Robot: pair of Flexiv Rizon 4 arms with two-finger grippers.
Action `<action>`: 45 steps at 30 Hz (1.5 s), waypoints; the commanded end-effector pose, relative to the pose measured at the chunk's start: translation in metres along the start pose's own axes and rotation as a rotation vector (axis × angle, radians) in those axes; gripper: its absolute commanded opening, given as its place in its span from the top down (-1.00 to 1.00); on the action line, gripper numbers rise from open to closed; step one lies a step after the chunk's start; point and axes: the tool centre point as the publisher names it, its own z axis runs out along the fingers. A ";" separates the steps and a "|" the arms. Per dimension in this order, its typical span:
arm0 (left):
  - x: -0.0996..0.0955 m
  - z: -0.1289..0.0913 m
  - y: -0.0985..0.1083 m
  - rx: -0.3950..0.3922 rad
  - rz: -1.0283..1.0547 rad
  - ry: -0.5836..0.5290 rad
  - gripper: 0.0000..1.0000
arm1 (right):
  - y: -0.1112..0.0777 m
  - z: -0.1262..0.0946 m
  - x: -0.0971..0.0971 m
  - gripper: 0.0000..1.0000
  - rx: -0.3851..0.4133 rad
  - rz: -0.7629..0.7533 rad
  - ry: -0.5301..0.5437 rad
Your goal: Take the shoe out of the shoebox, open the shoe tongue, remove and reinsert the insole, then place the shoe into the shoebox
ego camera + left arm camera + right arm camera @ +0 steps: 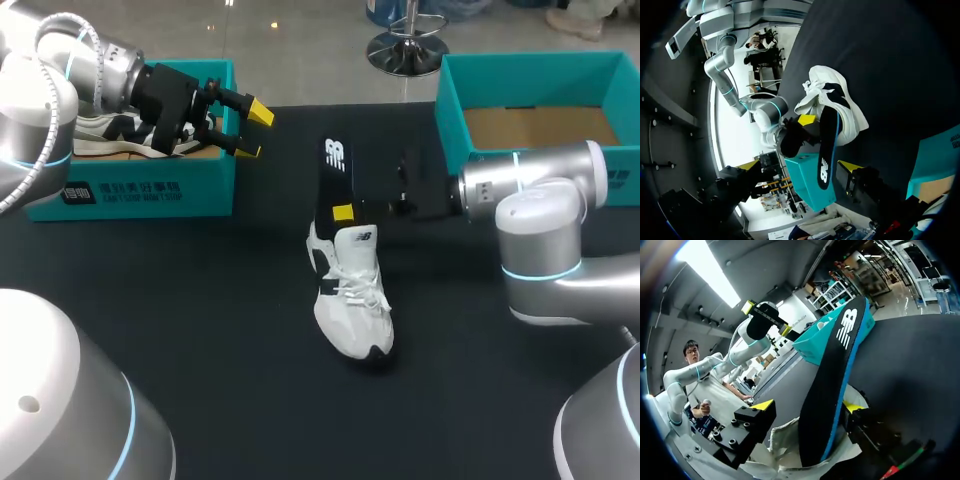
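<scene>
OK, status.

Right claw: fingers spread, not clamped on anything. The insole stands between them. One yellow tip sits right at its edge, and the other tip is clear of it with a visible gap. Can't tell whether the near tip actually presses the insole.

The insole is black with a blue edge. Its lower end is down inside the shoe, and its upper end sticks up past the right claw, tilted.

The shoe is white with black panels. It lies on the table directly under the right claw, laces up, toe pointing away from the claw.

Left claw: wide open, holding nothing. It hangs in the air well apart from the shoe, fingers pointing towards the shoe and the right claw.

The left shoebox, teal, is just beside and behind the left claw. A second shoe lies inside it.

The right shoebox, also teal, sits beside my right arm, back from the right claw and well apart from the left claw. Its brown cardboard floor shows.
</scene>
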 end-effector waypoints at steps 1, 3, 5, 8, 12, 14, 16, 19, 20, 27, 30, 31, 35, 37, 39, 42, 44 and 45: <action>0.000 0.000 0.000 0.001 0.001 0.002 -1.00 | 0.003 0.006 -0.004 0.02 0.017 0.003 0.004; 0.000 0.000 0.000 0.001 0.001 0.002 -1.00 | -0.001 0.007 -0.004 0.33 0.016 0.007 0.004; 0.000 0.000 0.000 0.001 0.001 0.002 -1.00 | -0.003 0.007 -0.004 0.62 0.013 0.013 0.001; 0.000 0.000 0.000 0.001 0.001 0.002 -1.00 | -0.006 0.008 -0.002 1.00 0.015 0.020 -0.003; 0.000 0.000 0.000 0.001 0.001 0.002 -1.00 | -0.008 0.006 0.000 1.00 0.044 0.018 -0.012; 0.000 0.000 0.000 0.001 0.001 0.002 -1.00 | -0.009 0.005 0.002 1.00 0.058 0.017 -0.011; 0.000 0.000 0.000 0.001 0.001 0.002 -1.00 | -0.013 0.004 0.004 1.00 0.068 0.023 -0.009; 0.000 0.000 0.000 0.001 0.001 0.002 -1.00 | -0.019 0.004 0.004 1.00 0.079 0.044 -0.002; 0.000 0.000 0.000 0.001 0.001 0.002 -1.00 | -0.021 0.004 0.004 1.00 0.082 0.049 -0.001; 0.000 0.000 0.000 0.001 0.001 0.002 -1.00 | -0.033 0.004 0.003 1.00 0.098 0.087 0.002; 0.000 0.000 0.000 0.001 0.001 0.002 -1.00 | -0.037 0.003 0.002 1.00 0.127 0.103 -0.004; 0.000 0.000 0.000 0.001 0.001 0.002 -1.00 | -0.038 0.003 0.002 1.00 0.126 0.103 -0.004; 0.000 0.000 0.000 0.001 0.001 0.002 -1.00 | -0.032 0.002 0.006 0.65 0.125 0.088 -0.011; 0.000 0.000 0.000 0.001 0.001 0.002 -1.00 | -0.028 0.001 0.007 0.35 0.124 0.079 -0.013; 0.000 0.000 0.000 0.001 0.001 0.002 -1.00 | -0.024 0.001 0.008 0.22 0.128 0.071 -0.016; 0.000 0.000 0.000 0.001 0.001 0.002 -1.00 | -0.019 0.001 0.009 0.21 0.133 0.061 -0.016; 0.000 0.000 0.000 0.001 0.001 0.002 -1.00 | -0.016 0.000 0.009 0.23 0.134 0.056 -0.017; 0.000 0.000 0.000 0.001 0.001 0.002 -1.00 | -0.015 0.000 0.009 0.22 0.136 0.052 -0.019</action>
